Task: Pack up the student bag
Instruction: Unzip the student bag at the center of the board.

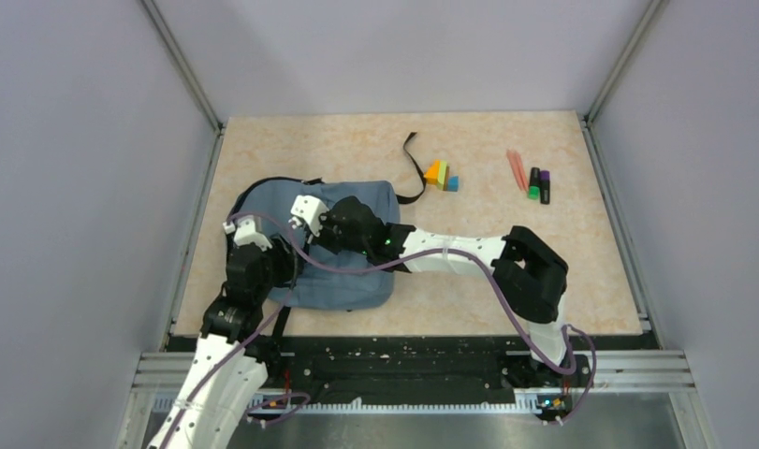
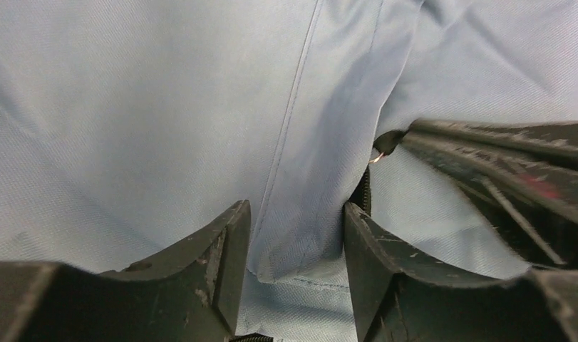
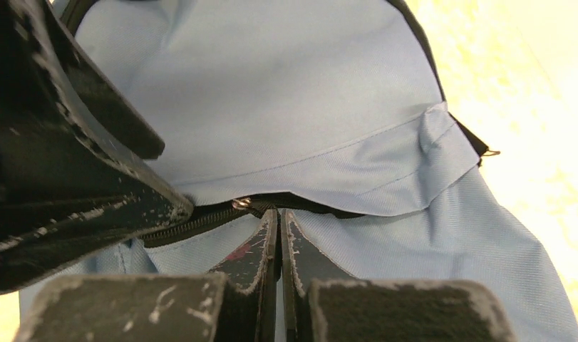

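Observation:
The student bag (image 1: 352, 285), a dusty-blue fabric backpack, lies flat on the left half of the table, and both arms meet over it. In the left wrist view, my left gripper (image 2: 294, 206) stands open astride a raised fold of bag fabric (image 2: 300, 235). The right gripper's dark fingers (image 2: 499, 157) cross in from the right. In the right wrist view, my right gripper (image 3: 279, 212) is shut, its tips at the bag's black zipper (image 3: 193, 222), just right of a small metal pull ring (image 3: 241, 203). The zipper's black pull tab is pinched between its fingers.
A black strap (image 1: 413, 168) trails from the bag's far corner. Coloured blocks (image 1: 442, 175) sit beyond it; pink pens (image 1: 517, 168) and dark markers (image 1: 539, 185) lie at the back right. Grey walls enclose the table on three sides.

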